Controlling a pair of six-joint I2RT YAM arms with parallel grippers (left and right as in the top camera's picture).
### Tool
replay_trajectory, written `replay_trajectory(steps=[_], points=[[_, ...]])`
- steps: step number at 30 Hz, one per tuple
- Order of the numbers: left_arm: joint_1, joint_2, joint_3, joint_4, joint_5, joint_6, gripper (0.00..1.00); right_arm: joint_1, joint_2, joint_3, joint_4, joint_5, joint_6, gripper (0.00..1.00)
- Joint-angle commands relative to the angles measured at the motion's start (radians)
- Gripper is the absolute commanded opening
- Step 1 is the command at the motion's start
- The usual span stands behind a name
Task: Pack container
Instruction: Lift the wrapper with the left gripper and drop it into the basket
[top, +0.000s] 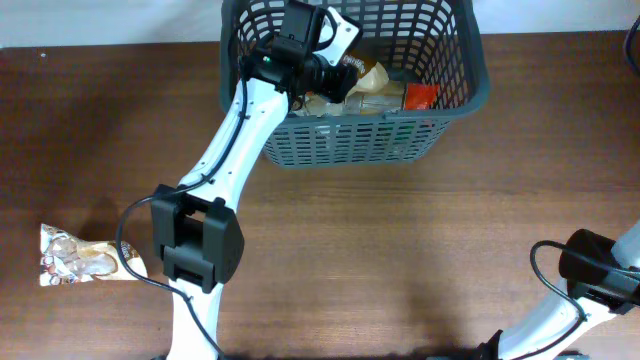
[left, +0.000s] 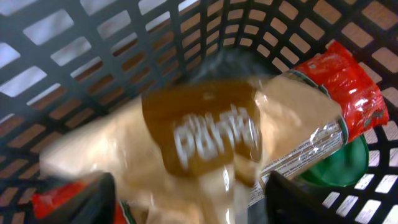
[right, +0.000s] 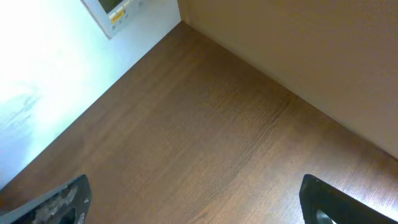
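Container (top: 350, 148) sits at the far edge of the desk (top: 400, 250), a little right of centre, its far rim cut off by the top of the overhead view. The left arm (top: 215, 190) runs diagonally from the near edge up over the container's left front corner, and the left tool (left: 193, 202) hangs inside the container close to the left wall. In the left wrist view its two fingers (left: 93, 199) stand well apart, jaws open, with a blurred tan packet (left: 205, 134) bearing a brown label lying below and between them. I cannot tell whether either pad touches it. Beside the tan packet lie a red-ended packet (left: 348, 93) and a green item (left: 339, 165), both against the lattice wall, so little floor shows on that side. One clear snack packet (top: 85, 255) lies alone near the left edge of the desk, well apart from the container. Wide bare wood spans the desk's middle, between the container's front wall and the near edge. The right arm (top: 600, 270) rests at the near right corner, well apart from the container. The right tool (right: 199, 205) is spread fully open, gripping nothing, over bare desk near its edge.
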Motion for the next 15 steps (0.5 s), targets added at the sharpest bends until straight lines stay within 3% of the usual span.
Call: replay_trajectory(steps=[1,8,13,15], points=[[0.003,-0.001,0.036,0.008,0.014,-0.002,0.67,-0.001,-0.004,-0.003,0.001,0.002,0.013,0.99],[0.008,-0.076,0.185,0.001,0.006,-0.002,0.67,-0.001,-0.004,-0.003,0.001,0.002,0.013,0.99],[0.031,-0.184,0.296,-0.097,0.003,-0.002,1.00,-0.001,-0.004,-0.003,0.001,0.002,0.013,0.99],[0.050,-0.238,0.307,-0.163,0.003,-0.001,0.99,-0.001,-0.004,-0.003,0.001,0.002,0.013,0.99]])
